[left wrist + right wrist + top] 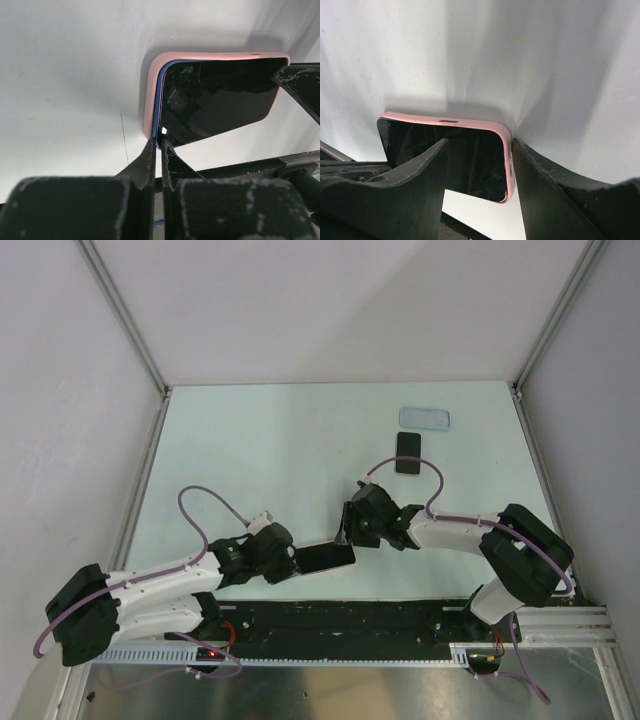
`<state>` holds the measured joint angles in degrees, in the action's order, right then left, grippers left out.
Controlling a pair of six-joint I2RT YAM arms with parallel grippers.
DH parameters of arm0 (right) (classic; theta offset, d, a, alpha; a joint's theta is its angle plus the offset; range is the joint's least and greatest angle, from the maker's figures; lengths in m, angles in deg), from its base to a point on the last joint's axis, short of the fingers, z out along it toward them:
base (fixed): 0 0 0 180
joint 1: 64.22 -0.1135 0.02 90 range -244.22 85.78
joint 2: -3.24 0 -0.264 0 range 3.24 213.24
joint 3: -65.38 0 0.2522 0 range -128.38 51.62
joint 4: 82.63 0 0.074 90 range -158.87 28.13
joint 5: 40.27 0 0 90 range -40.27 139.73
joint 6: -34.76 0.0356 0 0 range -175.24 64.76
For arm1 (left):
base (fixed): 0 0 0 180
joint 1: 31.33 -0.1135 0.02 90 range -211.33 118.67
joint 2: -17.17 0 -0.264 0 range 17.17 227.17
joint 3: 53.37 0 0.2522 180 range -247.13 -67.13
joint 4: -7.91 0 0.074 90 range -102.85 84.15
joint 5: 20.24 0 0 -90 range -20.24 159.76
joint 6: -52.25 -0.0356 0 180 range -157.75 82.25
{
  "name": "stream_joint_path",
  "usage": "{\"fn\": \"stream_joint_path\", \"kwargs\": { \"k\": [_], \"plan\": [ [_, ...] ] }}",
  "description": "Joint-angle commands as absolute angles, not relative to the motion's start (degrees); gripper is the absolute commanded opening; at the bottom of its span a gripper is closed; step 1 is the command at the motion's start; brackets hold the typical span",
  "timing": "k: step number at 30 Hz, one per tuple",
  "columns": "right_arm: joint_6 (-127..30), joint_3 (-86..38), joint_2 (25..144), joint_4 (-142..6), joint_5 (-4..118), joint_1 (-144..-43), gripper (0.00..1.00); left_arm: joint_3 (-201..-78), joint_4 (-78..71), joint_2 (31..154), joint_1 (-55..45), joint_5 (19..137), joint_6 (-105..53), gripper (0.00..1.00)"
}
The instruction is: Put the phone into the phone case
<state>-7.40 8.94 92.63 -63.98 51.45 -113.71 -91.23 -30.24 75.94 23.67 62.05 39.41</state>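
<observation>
Closest to the arm bases, the left tool (159, 155) is shut, its tips against the near-left corner of a pink-rimmed slab (327, 558), the phone in its case. In the left wrist view its two dark fingers (148, 161) press together at the slab's corner with nothing between them. The slab sits by the near edge of the pale desk (250, 460), about midway between the two arms, its glossy dark face showing. I cannot tell whether it lies flat or is tipped up. The right tool (480, 145) is at the slab's right end and stands released, jaws apart. One finger crosses in front of the dark face and the other stands just beside the pink rim, with no grip showing. Another dark phone (408, 452) lies flat on the far right part of the desk, well apart from both tools, its long side running near to far. A clear phone case (425, 419) lies crosswise just beyond that phone's far end, empty. Whether the two touch I cannot tell.
</observation>
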Motion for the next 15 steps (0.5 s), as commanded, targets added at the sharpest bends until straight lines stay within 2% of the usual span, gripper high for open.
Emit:
{"fn": "stream_joint_path", "kwargs": {
  "k": [1, 15],
  "plan": [
    [-7.65, 8.83, 94.49, -61.83, 50.15, -114.66, 0.58, -90.71, -29.76, 78.53, 24.30, 59.81, 40.77, 0.01],
    [-7.55, 8.95, 93.83, -60.41, 46.83, -116.00, 0.58, -91.42, -29.82, 89.52, 24.37, 59.60, 36.82, 0.00]
  ]
}}
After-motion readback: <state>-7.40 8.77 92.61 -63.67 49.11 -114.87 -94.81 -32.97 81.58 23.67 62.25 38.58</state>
